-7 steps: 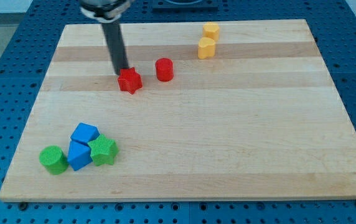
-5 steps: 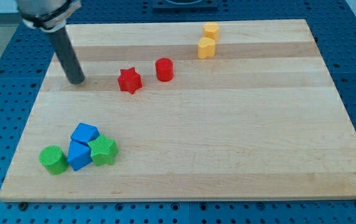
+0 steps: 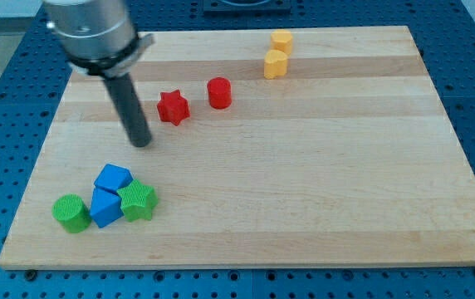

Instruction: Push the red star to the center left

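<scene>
Tip (image 3: pixel 141 143) — moving low over board, lower left of red star (image 3: pixel 172 108), apart | jaws — none shown, state untellable

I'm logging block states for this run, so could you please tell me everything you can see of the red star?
The red star is a small, chunky, star-shaped block in plain matt red, lying flat on the wooden board in its upper-left part. Nothing touches it: the red cylinder sits apart on the view's right, and my tip moves apart, below and to the view's left.
</scene>
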`<control>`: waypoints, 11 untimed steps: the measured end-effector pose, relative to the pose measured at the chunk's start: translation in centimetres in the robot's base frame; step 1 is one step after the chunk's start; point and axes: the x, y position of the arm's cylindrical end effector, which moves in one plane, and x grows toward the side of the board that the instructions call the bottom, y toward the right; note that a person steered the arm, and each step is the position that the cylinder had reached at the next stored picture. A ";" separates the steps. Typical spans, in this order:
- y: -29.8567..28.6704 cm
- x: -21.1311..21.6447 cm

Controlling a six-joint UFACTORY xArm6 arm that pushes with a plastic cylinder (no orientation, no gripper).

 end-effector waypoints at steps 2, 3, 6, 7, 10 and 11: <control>7.4 -2.1; 7.5 -4.2; 0.0 -6.0; 0.0 -6.5; 0.9 -9.7; 0.3 -11.0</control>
